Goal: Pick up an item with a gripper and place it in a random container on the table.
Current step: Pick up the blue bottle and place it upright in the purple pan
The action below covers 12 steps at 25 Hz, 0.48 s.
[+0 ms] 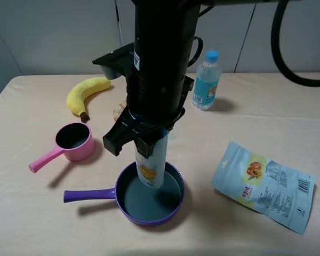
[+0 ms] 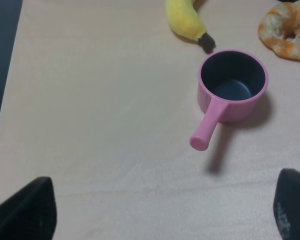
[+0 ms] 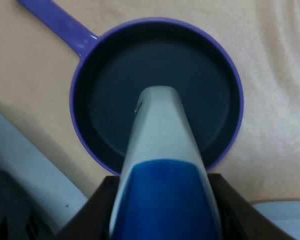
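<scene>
My right arm drops almost straight down over the middle of the table [image 1: 240, 128]. The wrist points at the cloth, and its black bulk hides much of what lies behind it in the high view. My right gripper [image 3: 162, 197] is clamped on the white bottle [image 1: 152, 160], a dark finger pressed against each side of the dark blue cap [image 3: 162, 210].

The bottle hangs cap up, base down, leaning a little. From my wrist, its white body runs away from my fingers towards the dark inside of the purple pan [image 1: 138, 202]. From high up, its lower end sits inside the pan's rim, on the far side. I can't tell whether the base touches the pan floor or hangs just above it. The pan's long handle [image 1: 88, 194] points towards my left side.

My left gripper [image 2: 157, 210] hovers over bare cloth, fingers spread wide with nothing between them.

Now the count:
- **Grippers:** two.
- **White bottle:** one.
- **Purple pan:** one.
- **Pink saucepan [image 1: 74, 141]:** one, just beyond my left fingers.
- **Banana [image 1: 85, 95]:** one, behind the saucepan.
- **Orange-and-white ring [image 2: 287, 27]:** one, beside the banana and mostly hidden from above.
- **Clear water bottle [image 1: 207, 80]:** one, upright at the back.
- **Pale blue pouch [image 1: 264, 186]:** one, flat on my right side, well apart from the pan.
</scene>
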{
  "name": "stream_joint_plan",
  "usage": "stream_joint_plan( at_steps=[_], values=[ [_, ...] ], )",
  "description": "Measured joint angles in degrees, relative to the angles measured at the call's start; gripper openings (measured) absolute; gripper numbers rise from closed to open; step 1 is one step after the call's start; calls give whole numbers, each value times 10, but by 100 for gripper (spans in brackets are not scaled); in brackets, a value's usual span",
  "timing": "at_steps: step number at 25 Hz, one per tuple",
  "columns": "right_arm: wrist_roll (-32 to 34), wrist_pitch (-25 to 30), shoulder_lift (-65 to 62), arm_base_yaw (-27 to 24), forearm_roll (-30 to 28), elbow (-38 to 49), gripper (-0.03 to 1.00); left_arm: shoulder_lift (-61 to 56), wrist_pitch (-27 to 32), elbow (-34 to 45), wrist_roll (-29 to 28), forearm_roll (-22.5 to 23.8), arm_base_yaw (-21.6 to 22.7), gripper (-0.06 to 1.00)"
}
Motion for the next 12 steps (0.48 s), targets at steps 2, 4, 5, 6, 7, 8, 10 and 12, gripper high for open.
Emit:
stream_joint_plan(
  at_steps=[2,4,5,6,7,8,10,12],
  values=[
    [0,-20,0,0,3,16,27,0,0,0,0,0,0,87],
    [0,-38,0,0,4,34,27,0,0,0,0,0,0,87],
    [0,-48,0,0,4,42,27,0,0,0,0,0,0,87],
    [0,-57,0,0,4,52,27,0,0,0,0,0,0,87],
    [0,-68,0,0,4,62,27,0,0,0,0,0,0,87],
    [0,-79,0,0,4,71,27,0,0,0,0,0,0,87],
    [0,-97,0,0,5,87,27,0,0,0,0,0,0,87],
    [0,-117,0,0,5,100,27,0,0,0,0,0,0,87]
  ],
)
